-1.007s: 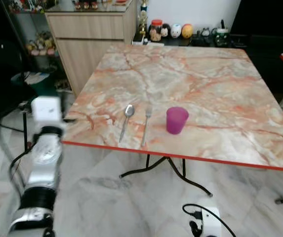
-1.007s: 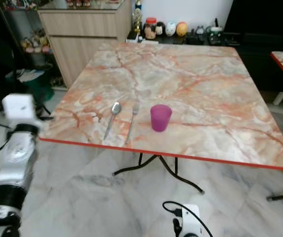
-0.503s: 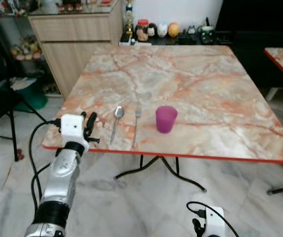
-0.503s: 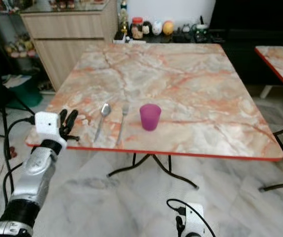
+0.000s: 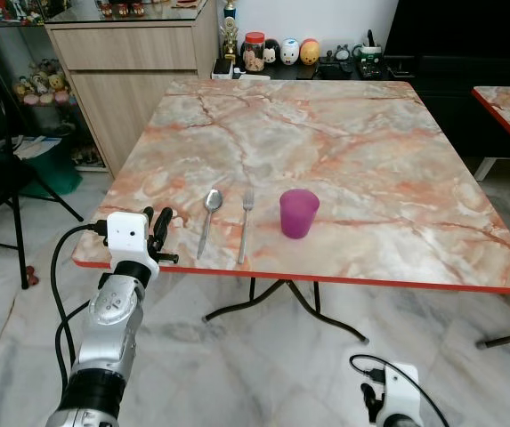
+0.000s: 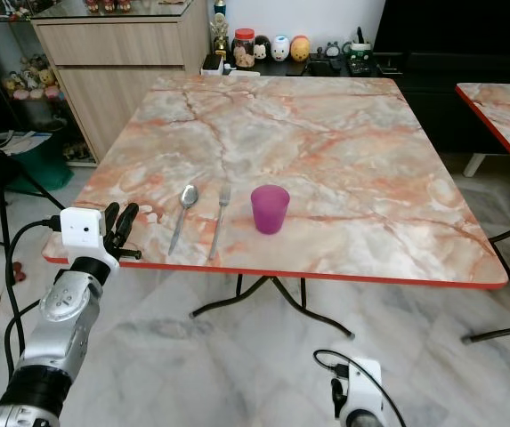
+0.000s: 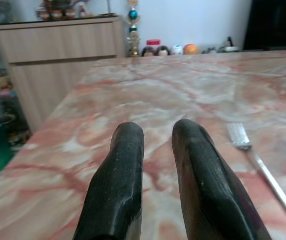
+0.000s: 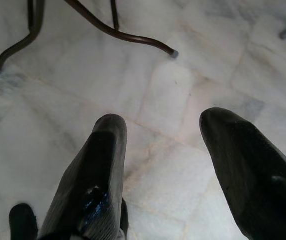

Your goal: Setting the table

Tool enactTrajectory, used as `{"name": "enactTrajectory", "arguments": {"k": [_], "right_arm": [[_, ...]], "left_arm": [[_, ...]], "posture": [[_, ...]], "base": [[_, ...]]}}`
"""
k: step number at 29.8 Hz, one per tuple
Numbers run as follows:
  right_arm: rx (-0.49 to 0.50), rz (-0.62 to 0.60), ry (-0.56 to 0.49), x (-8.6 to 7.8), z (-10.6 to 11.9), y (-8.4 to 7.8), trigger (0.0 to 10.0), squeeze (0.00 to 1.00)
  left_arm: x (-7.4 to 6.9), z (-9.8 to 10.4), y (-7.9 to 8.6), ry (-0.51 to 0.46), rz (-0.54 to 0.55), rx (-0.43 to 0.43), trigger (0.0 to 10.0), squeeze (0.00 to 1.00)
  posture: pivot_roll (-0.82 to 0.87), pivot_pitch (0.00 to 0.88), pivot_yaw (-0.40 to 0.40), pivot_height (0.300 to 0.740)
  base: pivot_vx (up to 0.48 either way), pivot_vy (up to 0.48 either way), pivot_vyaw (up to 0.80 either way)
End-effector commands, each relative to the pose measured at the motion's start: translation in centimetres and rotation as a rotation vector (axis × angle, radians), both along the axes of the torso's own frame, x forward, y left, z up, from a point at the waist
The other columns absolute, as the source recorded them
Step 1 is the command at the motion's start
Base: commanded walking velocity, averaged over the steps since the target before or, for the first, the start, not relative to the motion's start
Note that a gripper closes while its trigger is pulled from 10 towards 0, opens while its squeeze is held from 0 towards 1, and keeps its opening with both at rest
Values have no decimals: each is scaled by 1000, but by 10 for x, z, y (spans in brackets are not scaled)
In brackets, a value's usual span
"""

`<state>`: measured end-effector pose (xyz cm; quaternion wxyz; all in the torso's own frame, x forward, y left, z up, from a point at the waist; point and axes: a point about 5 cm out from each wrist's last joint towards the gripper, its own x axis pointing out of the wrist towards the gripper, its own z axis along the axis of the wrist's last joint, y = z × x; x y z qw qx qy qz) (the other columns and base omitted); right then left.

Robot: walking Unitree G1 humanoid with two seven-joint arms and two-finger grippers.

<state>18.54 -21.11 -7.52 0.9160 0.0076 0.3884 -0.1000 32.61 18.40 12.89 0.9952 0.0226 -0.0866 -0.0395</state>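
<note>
1. Left eye view: square marble-patterned table with red edge (image 5: 388,151) ahead. Near its front edge, a silver metal spoon (image 5: 208,216), a silver metal fork (image 5: 244,222) just beside it on the right, and a translucent purple plastic cup (image 5: 298,213) near the fork, upright, apart from it. Left gripper (image 5: 158,233) raised to the table's front-left corner, fingers close together, holding nothing, well short of the spoon. Wooden sideboard (image 5: 130,71) behind the table on the left; small jars and figurines (image 5: 281,51) on a low dark shelf at the far side.

2. Right eye view: same layout. Spoon and fork lying roughly parallel, handles toward the front edge. Right gripper (image 6: 351,411) low at the frame's bottom, over the pale marble floor (image 6: 192,356), idle.

3. Left wrist view: two black fingers (image 7: 123,185) nearly together with a narrow gap, empty, pointing across the tabletop. Fork tines off to one side; spoon not made out here.

4. Right wrist view: black fingers (image 8: 242,165) spread wide, nothing between them, pointing at the floor and the table's dark metal legs (image 8: 118,30).

5. Risks, as judgement: cutlery lies flat and thin on hard marble, so a pinch may slip or skate it off the near edge. Reaching past the spoon could nudge the fork into the cup and tip it. Wrist cable could snag the table corner.
</note>
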Motion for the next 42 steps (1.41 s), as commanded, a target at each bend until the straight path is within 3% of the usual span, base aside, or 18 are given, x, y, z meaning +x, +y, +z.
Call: {"name": "enactTrajectory", "arguments": {"k": [1, 24, 42], "right_arm": [[-2, 5, 14, -5, -2, 0, 10000, 0], [9, 10, 9, -6, -4, 9, 10000, 0], [14, 22, 31, -10, -7, 11, 10000, 0]], "left_arm": [[4, 4, -6, -5, -17, -6, 10000, 0], [6, 6, -14, -11, -46, -13, 10000, 0], [5, 7, -13, -18, -50, -10, 10000, 0]], "posture": [[44, 0, -15, 740], [34, 0, -1, 740], [46, 0, -4, 740]], "base": [[0, 0, 0], [0, 0, 0], [286, 0, 0]]}}
